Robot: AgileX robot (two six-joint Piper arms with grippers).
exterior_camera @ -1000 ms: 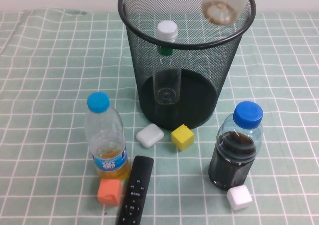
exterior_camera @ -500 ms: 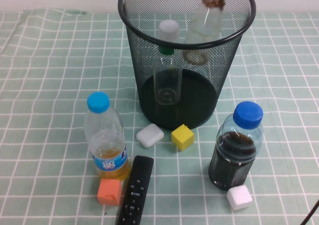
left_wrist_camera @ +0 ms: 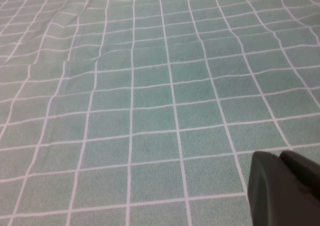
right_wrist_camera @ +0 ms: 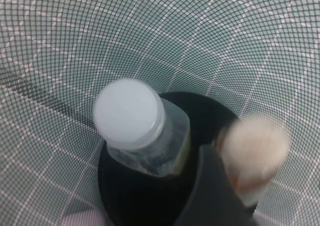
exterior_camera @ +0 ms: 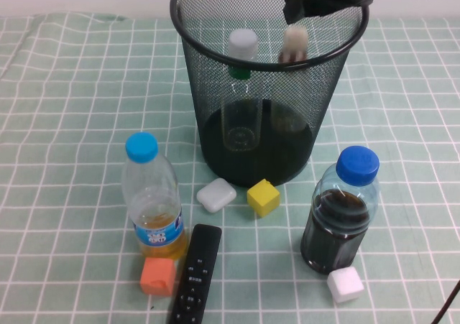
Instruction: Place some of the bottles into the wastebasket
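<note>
The black wire-mesh wastebasket (exterior_camera: pixel 215 87) stands at the back middle of the table. The slim clear bottle with a white cap (exterior_camera: pixel 242 44) and green neck ring stands upright inside it, also in the right wrist view (right_wrist_camera: pixel 129 115). The squat bottle's beige cap (exterior_camera: pixel 293 44) shows blurred inside the wastebasket, just below my right gripper (exterior_camera: pixel 320 4), which hangs over the far right of the rim, open. In the right wrist view the cap (right_wrist_camera: pixel 255 153) is beside one dark finger (right_wrist_camera: pixel 212 196). My left gripper (left_wrist_camera: pixel 279 158) is shut and empty, low over bare cloth, and does not show in the high view.
In front of the wastebasket are a light-blue-capped bottle of yellow liquid (exterior_camera: pixel 152 202), a blue-capped bottle of dark liquid (exterior_camera: pixel 343 213), a white case (exterior_camera: pixel 216 195), a yellow cube (exterior_camera: pixel 263 197), an orange cube (exterior_camera: pixel 157 276), a black remote (exterior_camera: pixel 194 274) and a white cube (exterior_camera: pixel 345 284).
The squat bottle went from above the rim, bottom toward the camera, down into the wastebasket and left the right gripper. The gripper itself has come lower into view.
</note>
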